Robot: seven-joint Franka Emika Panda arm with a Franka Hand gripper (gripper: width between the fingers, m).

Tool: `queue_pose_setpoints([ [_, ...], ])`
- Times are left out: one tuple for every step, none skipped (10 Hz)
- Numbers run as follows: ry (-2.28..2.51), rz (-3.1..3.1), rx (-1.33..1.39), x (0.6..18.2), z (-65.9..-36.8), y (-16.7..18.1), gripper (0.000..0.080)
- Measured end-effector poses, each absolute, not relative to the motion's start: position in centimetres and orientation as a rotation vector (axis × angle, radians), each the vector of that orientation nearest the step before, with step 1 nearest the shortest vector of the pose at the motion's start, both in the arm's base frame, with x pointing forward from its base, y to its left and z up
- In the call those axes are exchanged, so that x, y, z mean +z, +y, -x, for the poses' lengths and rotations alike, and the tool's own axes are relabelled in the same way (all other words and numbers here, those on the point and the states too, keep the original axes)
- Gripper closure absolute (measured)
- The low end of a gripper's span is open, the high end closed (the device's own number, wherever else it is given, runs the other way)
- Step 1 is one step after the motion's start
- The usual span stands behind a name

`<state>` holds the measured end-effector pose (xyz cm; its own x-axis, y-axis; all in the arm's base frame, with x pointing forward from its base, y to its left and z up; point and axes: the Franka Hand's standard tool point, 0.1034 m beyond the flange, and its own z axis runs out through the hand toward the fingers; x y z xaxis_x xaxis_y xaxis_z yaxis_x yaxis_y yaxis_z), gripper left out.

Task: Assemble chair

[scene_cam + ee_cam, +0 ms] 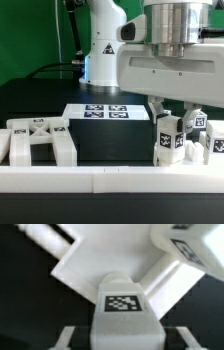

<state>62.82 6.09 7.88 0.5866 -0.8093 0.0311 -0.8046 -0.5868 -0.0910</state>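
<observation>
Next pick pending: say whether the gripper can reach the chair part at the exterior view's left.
Probably not yet: the gripper is shut on a tagged piece; otherwise the left part lies uncovered.

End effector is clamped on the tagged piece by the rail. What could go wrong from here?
The end effector grips the chair piece with another loose piece right beside it; lifting may knock that over. The rail runs close in front, so a low move could snag there.

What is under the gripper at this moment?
A small tagged chair part is clamped in the shut gripper. Below it the wrist view shows a larger white chair part on the black table. Whether the two parts touch is covered by the small one.
</observation>
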Motion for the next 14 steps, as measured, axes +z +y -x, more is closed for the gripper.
queue_pose_setpoints([
  [1.567,2.639,-0.101,7.86,-62.82,6.20,0.0509],
  [1.717,2.539,-0.097,7.83,-62.84,6.24,0.0509],
  [1.841,2.437,-0.100,7.80,-63.00,6.24,0.0509],
  [1.999,2.291,-0.089,7.81,-63.12,6.18,0.0509],
  [2.057,2.235,-0.086,7.81,-63.13,6.18,0.0509],
  [2.145,2.148,-0.079,7.80,-63.12,6.21,0.0509],
  [2.188,2.103,-0.075,7.80,-63.11,6.21,0.0509],
  [2.185,2.107,-0.075,7.80,-63.11,6.22,0.0508],
  [2.161,2.131,-0.077,7.79,-63.11,6.24,0.0508],
  [2.123,2.173,-0.078,7.78,-63.08,6.21,0.0317],
  [2.080,2.221,-0.074,7.76,-63.01,5.96,0.0188],
  [1.988,2.307,-0.082,7.76,-63.02,5.87,0.0161],
  [1.855,2.424,-0.089,7.75,-62.99,5.87,0.0161],
  [1.654,2.579,-0.101,7.76,-62.96,5.86,0.0152],
])
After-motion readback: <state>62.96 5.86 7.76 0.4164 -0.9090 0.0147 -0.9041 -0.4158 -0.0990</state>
